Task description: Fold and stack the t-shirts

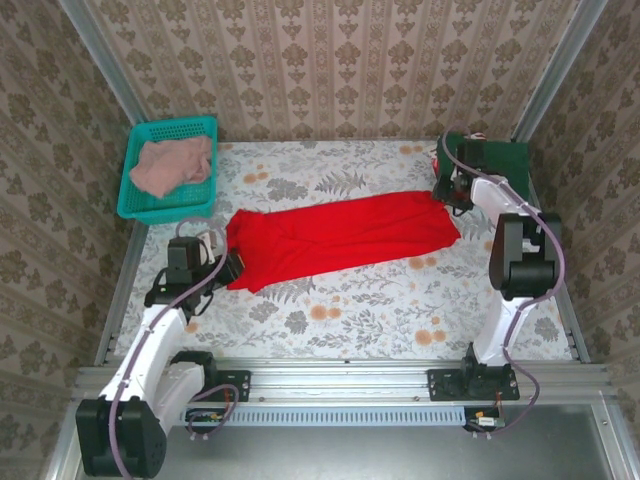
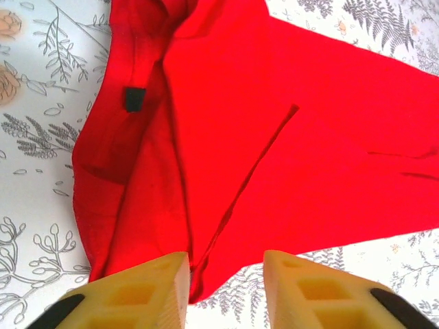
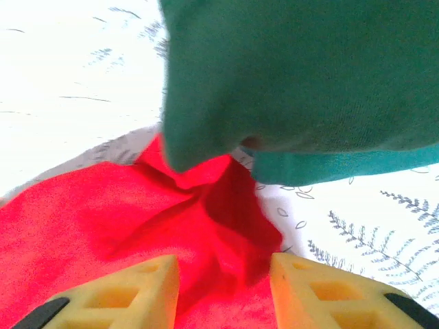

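Left gripper (image 2: pixel 225 264) low over left end of red t-shirt (image 1: pixel 340 238), jaws partway apart, gripping nothing. Shirt flat mid-table (image 1: pixel 380 310), long axis left-right. Right gripper (image 3: pixel 224 271) angled down at right end, jaws parted, beside dark green folded tees (image 3: pixel 309 75).

Floral-print table (image 1: pixel 340 310), red t-shirt (image 1: pixel 340 238) spread lengthwise across its middle, teal mesh basket (image 1: pixel 160 210) at the far left corner, folded dark green t-shirts (image 1: pixel 510 155) at the far right corner
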### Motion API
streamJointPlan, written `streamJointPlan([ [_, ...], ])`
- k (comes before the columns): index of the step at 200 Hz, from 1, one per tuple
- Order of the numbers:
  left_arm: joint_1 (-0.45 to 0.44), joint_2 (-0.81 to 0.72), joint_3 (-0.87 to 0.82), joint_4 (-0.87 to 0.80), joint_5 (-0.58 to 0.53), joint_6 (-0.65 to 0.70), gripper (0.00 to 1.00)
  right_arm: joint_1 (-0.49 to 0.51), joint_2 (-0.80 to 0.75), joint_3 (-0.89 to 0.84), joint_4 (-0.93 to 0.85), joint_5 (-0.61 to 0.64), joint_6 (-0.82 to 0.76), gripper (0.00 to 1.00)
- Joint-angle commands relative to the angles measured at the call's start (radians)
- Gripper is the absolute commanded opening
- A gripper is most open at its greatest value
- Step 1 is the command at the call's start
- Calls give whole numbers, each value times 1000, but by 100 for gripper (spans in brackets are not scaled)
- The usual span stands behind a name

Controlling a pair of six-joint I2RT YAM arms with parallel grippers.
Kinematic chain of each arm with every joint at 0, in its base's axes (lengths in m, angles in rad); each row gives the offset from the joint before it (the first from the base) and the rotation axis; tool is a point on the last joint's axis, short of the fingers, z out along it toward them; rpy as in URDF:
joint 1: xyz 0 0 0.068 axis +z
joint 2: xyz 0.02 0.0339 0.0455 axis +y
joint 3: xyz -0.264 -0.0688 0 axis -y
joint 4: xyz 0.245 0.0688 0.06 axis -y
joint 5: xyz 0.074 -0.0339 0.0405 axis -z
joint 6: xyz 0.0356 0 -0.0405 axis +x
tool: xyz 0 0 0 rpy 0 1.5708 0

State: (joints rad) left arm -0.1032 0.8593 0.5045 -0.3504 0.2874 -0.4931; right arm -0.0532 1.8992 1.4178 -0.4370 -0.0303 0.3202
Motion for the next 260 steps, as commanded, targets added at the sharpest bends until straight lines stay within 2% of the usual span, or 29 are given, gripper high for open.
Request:
streamJointPlan([
  [1,-3,-5,47,-43,-1,10,39,77,-71,-23,-20,12,8,45],
  [18,-4,0,81,-20,-39,22,48,129,-28,-2,-7,24,0,46],
  [30,-9,66,119,19,-39,34,54,149,39,55,-41,22,-4,44],
  [49,-25,282,253,-7,-53,73,54,167,111,93,-81,33,1,42],
  [83,-24,594,433,-4,-70,111,53,177,88,-26,-13,30,27,43],
  [106,-32,724,509,-9,-65,135,52,189,93,-82,11,-6,50,43],
  [141,-8,835,517,29,-51,116,51,221,78,-133,-46,42,142,44],
  [158,16,872,536,26,-30,117,45,237,23,-203,-30,41,196,44],
  [183,33,894,563,-15,-23,133,44,277,-50,-305,-15,26,239,44],
  [214,59,831,532,-40,-6,146,44,319,-139,-398,-37,84,266,47],
  [245,57,738,517,-87,-49,157,46,313,-194,-354,-140,199,231,48],
  [260,53,713,524,-105,-82,164,47,318,-232,-344,-136,218,219,50],
])
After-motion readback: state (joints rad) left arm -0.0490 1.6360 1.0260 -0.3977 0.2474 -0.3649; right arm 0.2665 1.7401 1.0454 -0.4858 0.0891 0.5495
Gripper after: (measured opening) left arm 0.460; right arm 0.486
